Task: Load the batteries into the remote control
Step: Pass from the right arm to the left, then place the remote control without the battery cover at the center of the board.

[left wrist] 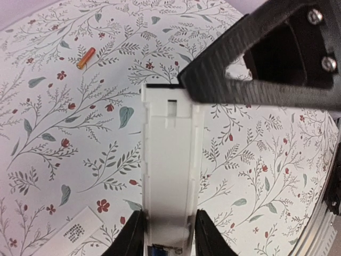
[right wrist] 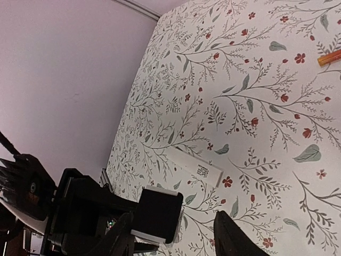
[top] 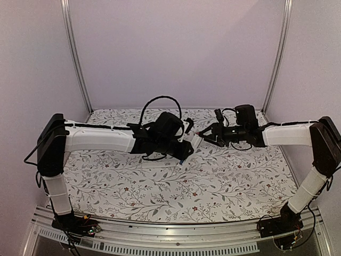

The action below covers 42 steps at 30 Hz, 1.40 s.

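My left end effector (left wrist: 169, 234) holds the remote (left wrist: 170, 160) by its sides; it looks light, slippery. My right end effector (right wrist: 175, 226) is wide.

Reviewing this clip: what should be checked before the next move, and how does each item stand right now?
1. Left hand grips remote control by its sides: ok.
2. Right hand open: ok.
3. Right hand clear of remote control: not ok, it straddles the far end.
4. Orange battery lying free on the table: ok.
5. Blue battery located: ok.
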Each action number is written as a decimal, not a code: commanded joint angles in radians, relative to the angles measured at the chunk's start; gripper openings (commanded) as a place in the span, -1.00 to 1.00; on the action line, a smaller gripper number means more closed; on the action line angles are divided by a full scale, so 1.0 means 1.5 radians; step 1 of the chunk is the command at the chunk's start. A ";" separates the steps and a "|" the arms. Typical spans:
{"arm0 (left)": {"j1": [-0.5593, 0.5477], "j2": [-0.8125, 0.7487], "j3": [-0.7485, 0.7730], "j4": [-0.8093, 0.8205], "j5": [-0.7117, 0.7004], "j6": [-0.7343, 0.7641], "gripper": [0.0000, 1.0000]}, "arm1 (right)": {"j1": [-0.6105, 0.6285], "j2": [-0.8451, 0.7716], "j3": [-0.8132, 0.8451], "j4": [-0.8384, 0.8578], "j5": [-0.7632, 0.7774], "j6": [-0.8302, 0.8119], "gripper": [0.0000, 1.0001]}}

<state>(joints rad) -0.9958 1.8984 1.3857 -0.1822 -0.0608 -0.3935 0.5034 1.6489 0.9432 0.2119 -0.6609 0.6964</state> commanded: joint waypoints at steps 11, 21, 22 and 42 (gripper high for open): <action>-0.026 0.079 0.042 -0.179 0.002 -0.021 -0.51 | -0.043 0.009 0.097 -0.292 0.179 -0.204 -0.01; -0.048 0.139 0.087 -0.238 -0.031 -0.018 -0.41 | -0.043 0.058 0.133 -0.324 0.171 -0.223 -0.03; -0.049 0.144 0.090 -0.243 -0.032 -0.020 -0.33 | -0.043 0.064 0.142 -0.338 0.173 -0.229 -0.03; 0.034 -0.119 -0.102 -0.057 0.005 -0.030 0.99 | -0.033 0.350 0.482 -0.437 0.300 -0.292 0.06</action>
<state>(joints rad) -1.0222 1.8610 1.3251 -0.3996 -0.0612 -0.4206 0.4393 2.0796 1.5711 -0.3962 -0.2626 0.2901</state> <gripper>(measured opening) 0.994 0.512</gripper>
